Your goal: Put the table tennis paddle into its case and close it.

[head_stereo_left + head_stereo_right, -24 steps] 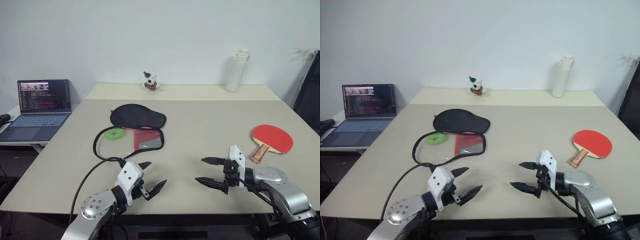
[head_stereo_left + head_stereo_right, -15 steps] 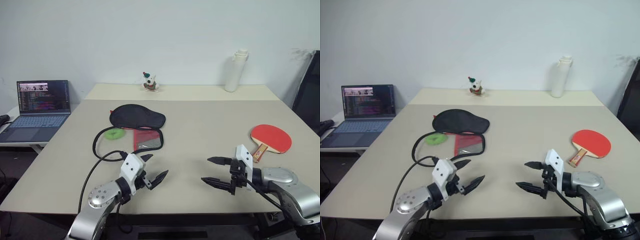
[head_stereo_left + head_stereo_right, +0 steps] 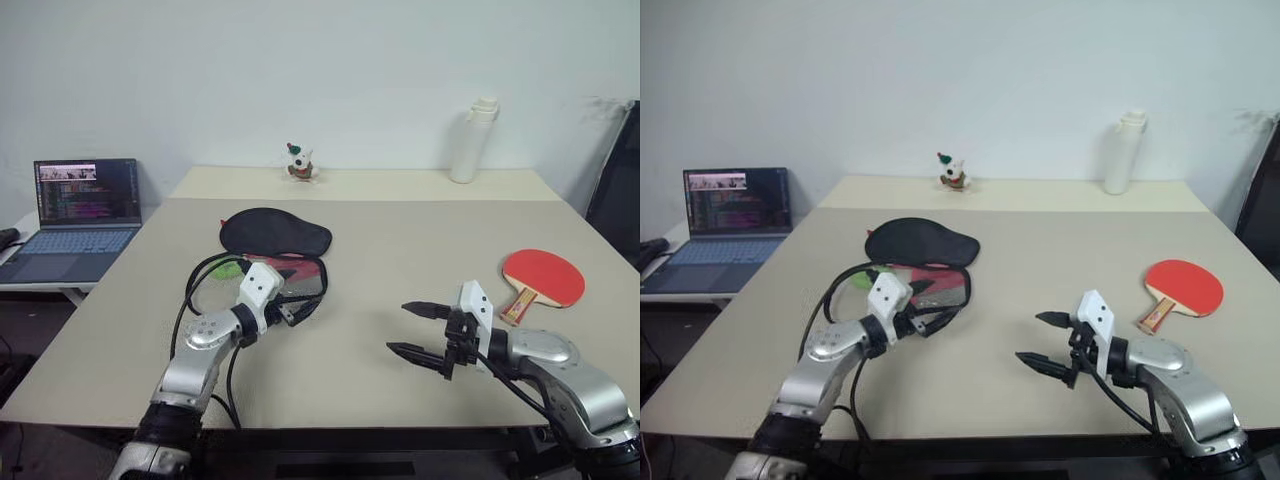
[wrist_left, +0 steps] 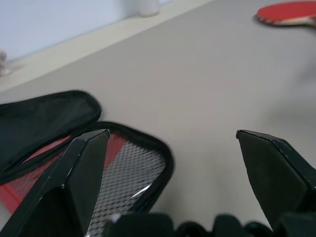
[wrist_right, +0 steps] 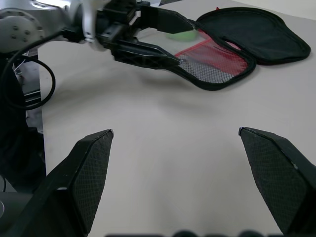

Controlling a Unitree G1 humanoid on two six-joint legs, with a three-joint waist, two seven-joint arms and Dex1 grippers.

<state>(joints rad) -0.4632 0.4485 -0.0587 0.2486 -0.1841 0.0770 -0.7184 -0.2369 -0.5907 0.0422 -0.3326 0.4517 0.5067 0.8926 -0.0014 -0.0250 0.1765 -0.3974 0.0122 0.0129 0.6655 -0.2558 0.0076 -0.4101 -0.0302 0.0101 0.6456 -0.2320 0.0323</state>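
We saw a laptop (image 3: 78, 218) far left, bottle (image 3: 472, 140) and toy (image 3: 299, 163) at back. Left gripper (image 3: 297, 301) open at the case (image 3: 275, 236), right gripper (image 3: 417, 333) open, w/ paddle (image 3: 541, 277) right.

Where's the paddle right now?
In the left eye view the paddle lies flat on the table's right side, just beyond the open right gripper, far from the case.

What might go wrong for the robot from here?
The case lies unzipped with its flaps spread; the open left gripper at its rim could push it instead of gripping it. A black cable loops beside the case and might snag. The paddle lies flat, just beyond the open right gripper, awkward to lift.
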